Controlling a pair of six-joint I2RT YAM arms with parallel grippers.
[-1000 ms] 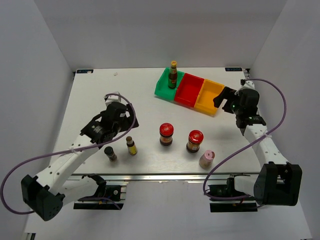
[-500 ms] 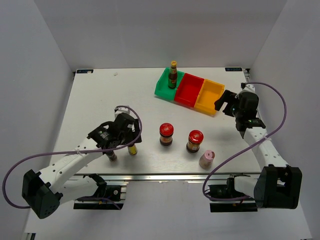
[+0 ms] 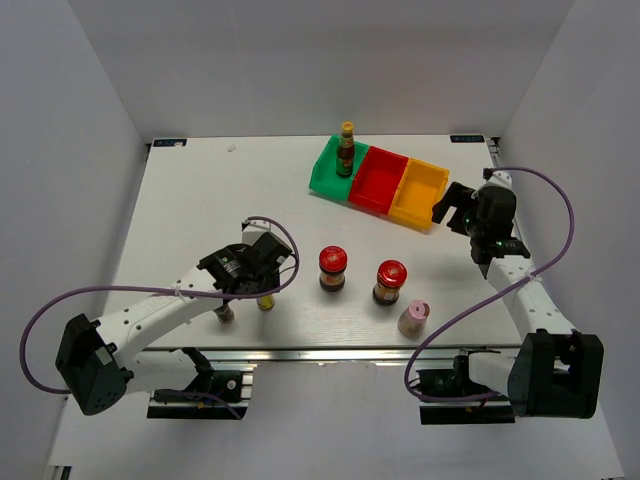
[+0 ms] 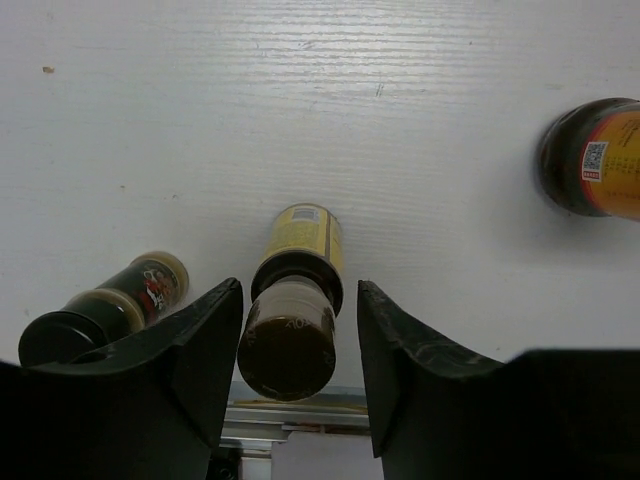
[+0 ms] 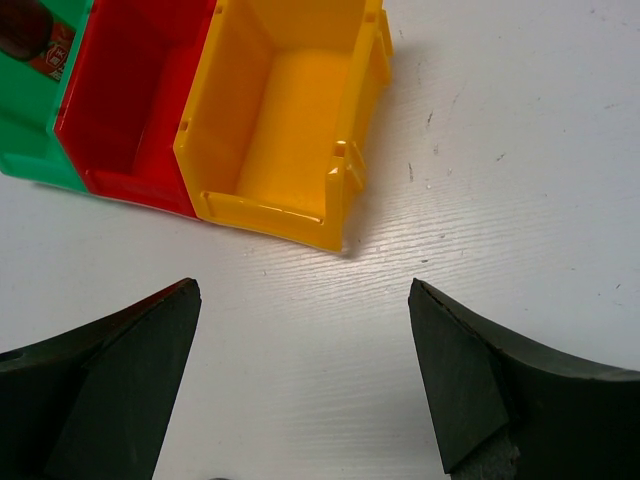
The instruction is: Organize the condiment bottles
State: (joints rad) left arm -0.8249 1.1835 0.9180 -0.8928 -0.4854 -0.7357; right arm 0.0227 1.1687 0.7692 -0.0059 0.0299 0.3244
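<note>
A slim brown-capped bottle (image 3: 266, 301) stands near the front edge, mostly hidden under my left gripper (image 3: 262, 284). In the left wrist view its cap (image 4: 288, 345) sits between the narrowed jaws of my left gripper (image 4: 300, 300). The left finger (image 4: 205, 340) is at the cap and a thin gap remains on the right. The black-capped shaker (image 3: 227, 317) (image 4: 100, 315) stands just to its left. Two red-lidded jars (image 3: 333, 268) (image 3: 390, 281) and the pink-capped bottle (image 3: 413, 318) stand to the right. A yellow-capped bottle (image 3: 346, 150) stands in the green bin (image 3: 325, 178). My right gripper (image 3: 452, 205) (image 5: 300, 300) hangs open and empty.
The red bin (image 3: 380, 180) (image 5: 130, 100) and the yellow bin (image 3: 420, 192) (image 5: 290, 110) adjoin the green bin (image 5: 30, 140) at the back right. A red-lidded jar (image 4: 595, 158) shows at the right edge of the left wrist view. The table's front rail lies right in front of the slim bottle.
My left gripper has moved forward and right onto the slim brown-capped bottle, and its jaws have narrowed around the cap. The right gripper shifted only slightly.
</note>
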